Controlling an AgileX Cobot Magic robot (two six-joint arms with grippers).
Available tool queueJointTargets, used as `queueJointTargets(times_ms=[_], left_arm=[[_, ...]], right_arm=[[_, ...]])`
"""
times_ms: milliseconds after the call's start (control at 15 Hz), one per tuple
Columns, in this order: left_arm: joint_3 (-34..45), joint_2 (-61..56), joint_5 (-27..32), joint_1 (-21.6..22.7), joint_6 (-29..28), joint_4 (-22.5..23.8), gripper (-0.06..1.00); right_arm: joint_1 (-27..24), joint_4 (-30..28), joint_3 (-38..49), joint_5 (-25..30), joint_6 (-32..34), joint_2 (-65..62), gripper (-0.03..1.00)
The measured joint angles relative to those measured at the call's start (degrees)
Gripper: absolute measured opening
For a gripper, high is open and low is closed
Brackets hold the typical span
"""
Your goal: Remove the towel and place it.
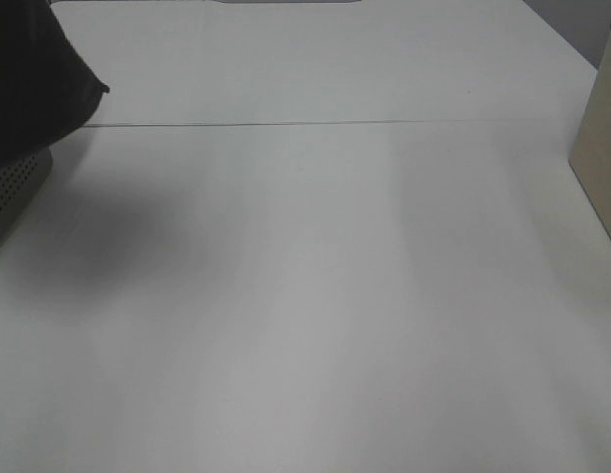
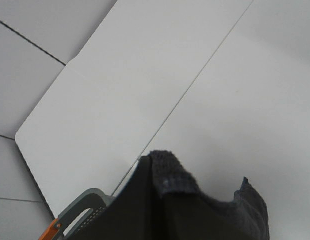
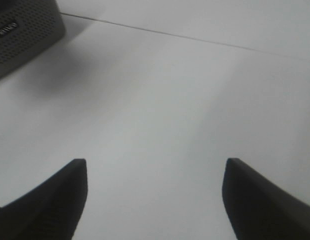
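Near you, the right end effector (image 3: 156, 162) hangs spread open over the worktop (image 1: 315, 325), holding nothing. At 9 o'clock stands the basket (image 1: 15, 192). At 10 o'clock the towel (image 1: 30, 79) is bunched above it, apparently pinched in the closed left end effector (image 2: 162, 175). Removal looks begun, not finished: you have yet to clear the basket and lay the towel down.

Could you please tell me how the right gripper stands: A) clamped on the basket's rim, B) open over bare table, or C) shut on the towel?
B: the right gripper stands wide open over bare table, with the towel away by the basket.
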Motion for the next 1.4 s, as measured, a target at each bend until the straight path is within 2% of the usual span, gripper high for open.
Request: queueJointTargets(times_ms=[67,200,333,467,533,600,733,800,1067,1400], left_arm=[[0.00,0.00,0.00,-1.95,0.52,0.00,0.00],[0.00,0.00,0.57,-5.90,3.84,0.00,0.00],[0.00,0.00,1.60,-9.22,7.96,0.00,0.00],[0.00,0.00,3.38,-11.52,13.06,0.00,0.00],[0.00,0.00,3.38,-11.52,13.06,0.00,0.00],[0.00,0.00,4.30,-12.89,16.39,0.00,0.00],[0.00,0.00,4.53,-14.09,20.45,-0.11,0.00],[0.00,0.00,4.35,-14.73,22.00,-0.57,0.00],[0.00,0.00,1.66,-15.36,23.26,-3.15,0.00],[0.00,0.00,1.66,-15.36,23.38,-4.76,0.00]], right_arm=[[0.00,9.34,0.00,-1.95,-9.51,4.87,0.73],[0.00,28.76,0.00,-1.89,-33.63,13.81,0.73],[0.00,45.72,0.00,2.06,-52.94,23.20,0.73],[0.00,62.51,-0.11,9.45,-72.25,34.84,0.73],[0.00,62.51,-0.11,9.45,-72.25,34.84,0.73],[0.00,66.69,-2.12,17.53,-81.99,44.98,0.73],[0.11,67.38,-6.42,25.55,-86.12,53.40,0.73],[1.15,67.72,-8.82,27.27,-86.92,57.64,0.73],[11.46,67.95,-18.28,28.36,-86.12,69.50,0.73],[14.50,67.21,-28.13,25.10,-80.04,77.58,0.73]])
